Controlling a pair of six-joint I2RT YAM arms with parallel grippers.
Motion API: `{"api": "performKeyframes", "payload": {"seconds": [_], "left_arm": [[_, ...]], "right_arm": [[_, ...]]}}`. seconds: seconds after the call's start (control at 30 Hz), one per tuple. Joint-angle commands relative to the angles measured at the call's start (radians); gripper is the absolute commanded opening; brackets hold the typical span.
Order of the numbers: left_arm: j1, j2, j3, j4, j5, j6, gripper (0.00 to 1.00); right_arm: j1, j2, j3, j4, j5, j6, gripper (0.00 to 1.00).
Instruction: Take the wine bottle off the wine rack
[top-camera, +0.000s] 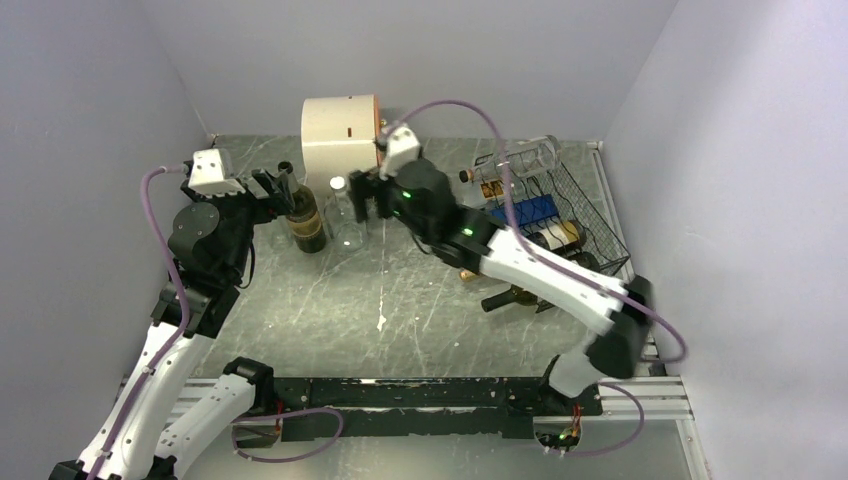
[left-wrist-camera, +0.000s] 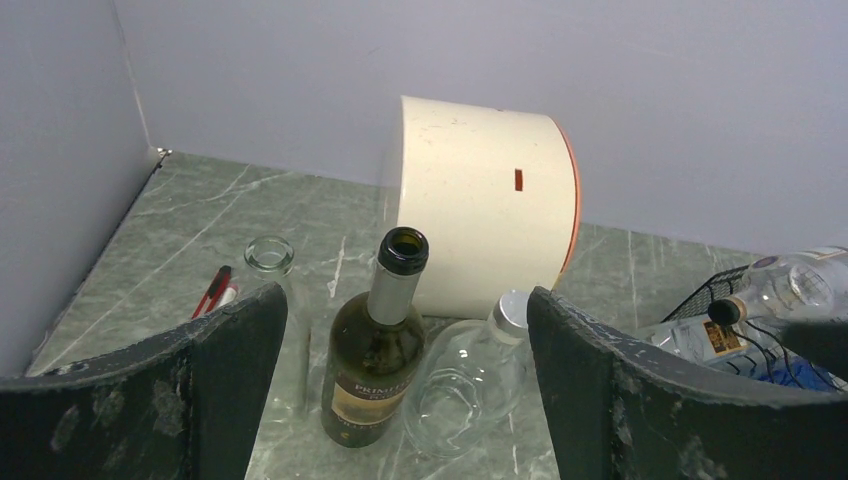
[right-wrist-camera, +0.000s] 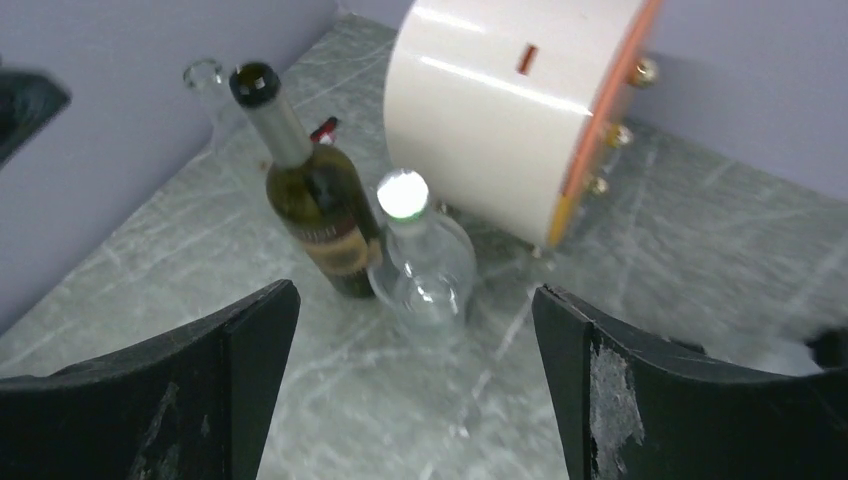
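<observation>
The left fingers (left-wrist-camera: 215, 380) stand wide apart and hold nothing. In the line of their gap, just in front of the cream drum (left-wrist-camera: 480, 200), the wine bottle (left-wrist-camera: 375, 360) stands upright on the tabletop (top-camera: 400, 310), uncorked, its long axis vertical. I see no pad touching the glass, though the overhead view puts these fingers close by its neck.

The right fingers (right-wrist-camera: 210, 390) are spread just as wide and are also empty. They face the drum's front from the other side. A capped clear bottle (right-wrist-camera: 422, 265) is the nearer thing to them, upright and just beside the wine bottle, which stands a little beyond it.

The wine rack (top-camera: 585, 215) sits well to the right of the drum. A long clear bottle (top-camera: 520, 160) lies tilted across its top, and a dark bottle (top-camera: 515, 297) lies low at its near side; whether that one rests in the mesh or on the tabletop I cannot tell.

My reading is that the upright wine bottle is already clear of the rack, with the left arm the nearer to it. Should another bottle be wanted, it lies lengthwise on the far side of the drum from the left arm. The right arm would then have to swing back that way and close across the bottle's width.
</observation>
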Motion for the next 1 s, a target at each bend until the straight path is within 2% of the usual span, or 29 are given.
{"api": "performKeyframes", "payload": {"seconds": [0.0,0.17,0.33,0.57,0.7,0.83,0.97], "left_arm": [[-0.003,-0.003,0.020,0.013,0.052,-0.015,0.93],[-0.002,-0.010,0.012,0.025,0.072,-0.023,0.93],[-0.002,0.038,0.024,0.006,0.072,-0.036,0.93],[-0.003,0.047,0.029,0.002,0.091,-0.038,0.93],[-0.002,0.029,0.012,0.021,0.074,-0.035,0.93],[-0.003,0.042,0.014,0.017,0.075,-0.031,0.93],[-0.003,0.058,0.025,0.000,0.071,-0.032,0.93]], "right_arm": [[0.001,-0.203,-0.223,-0.158,-0.009,-0.027,0.91],[-0.001,-0.350,-0.335,-0.229,0.091,-0.153,0.92],[-0.024,-0.383,-0.317,-0.235,0.321,-0.263,0.95],[-0.280,-0.363,-0.353,-0.257,0.106,-0.379,0.95],[-0.334,-0.323,-0.420,-0.173,0.009,-0.450,0.93],[-0.379,-0.268,-0.457,-0.064,-0.035,-0.563,0.85],[-0.432,-0.264,-0.521,0.071,-0.077,-0.659,0.87]]}}
